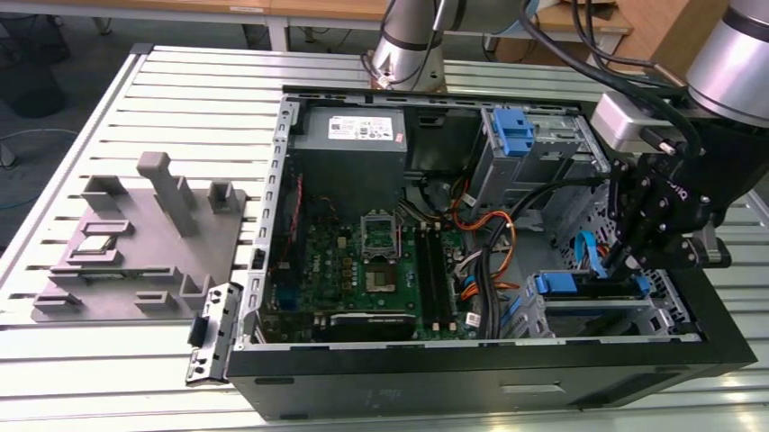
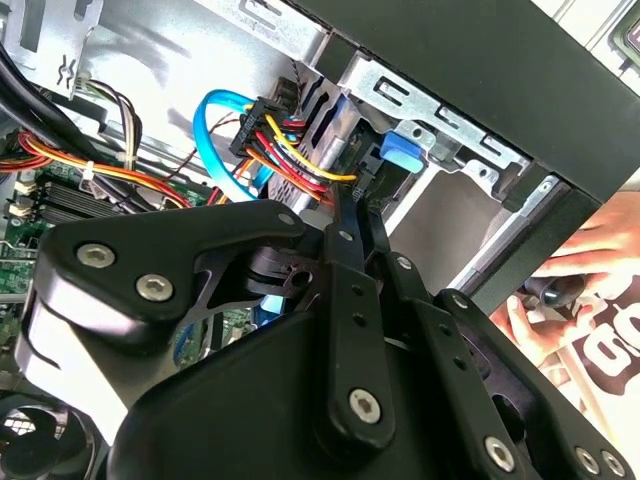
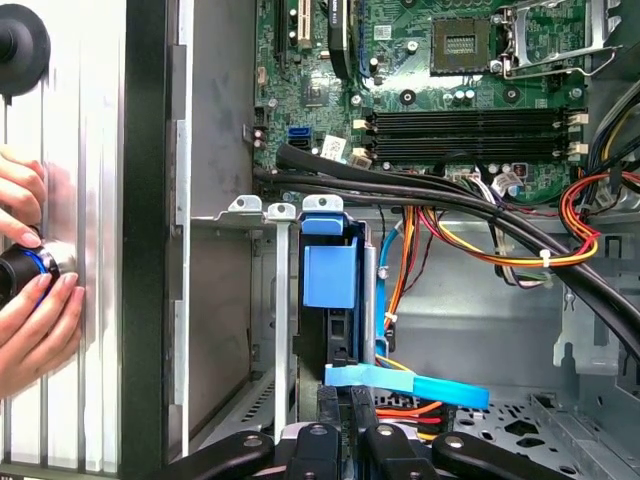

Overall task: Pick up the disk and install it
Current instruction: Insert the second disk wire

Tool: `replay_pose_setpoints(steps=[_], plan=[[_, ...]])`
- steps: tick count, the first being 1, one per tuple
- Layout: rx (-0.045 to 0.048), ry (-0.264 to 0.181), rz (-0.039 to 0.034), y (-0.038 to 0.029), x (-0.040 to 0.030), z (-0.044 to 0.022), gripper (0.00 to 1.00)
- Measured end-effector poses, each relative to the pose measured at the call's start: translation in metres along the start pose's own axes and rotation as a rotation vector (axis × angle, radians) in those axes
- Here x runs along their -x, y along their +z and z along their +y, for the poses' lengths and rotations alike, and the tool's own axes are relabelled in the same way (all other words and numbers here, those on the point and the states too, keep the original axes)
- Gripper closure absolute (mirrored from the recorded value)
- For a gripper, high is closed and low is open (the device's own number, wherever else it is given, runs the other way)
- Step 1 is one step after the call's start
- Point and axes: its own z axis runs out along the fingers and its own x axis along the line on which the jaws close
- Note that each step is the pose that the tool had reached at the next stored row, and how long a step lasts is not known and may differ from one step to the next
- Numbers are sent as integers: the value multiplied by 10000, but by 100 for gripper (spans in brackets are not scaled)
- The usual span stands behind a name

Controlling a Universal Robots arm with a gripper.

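Note:
The disk sits on edge in the lower drive bay at the exterior view's right, inside the open computer case. Its blue side rail and blue tab face outward. My gripper hangs directly over that bay. Both wrist views show its black fingers close together, shut, with the tips at the disk's cabled end. Nothing visible lies between the fingers.
A flat blue data cable and red-yellow power wires crowd the bay. A bare blue bracket fills the upper bay, beside the grey power supply. A grey fixture lies outside the case. A person's hands hold a knob by the case wall.

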Motion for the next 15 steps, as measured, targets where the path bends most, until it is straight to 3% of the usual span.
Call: replay_pose_setpoints(steps=[8,15], plan=[[-1,0,70,14,2,0,84],[-1,0,73,18,2,0,84]])
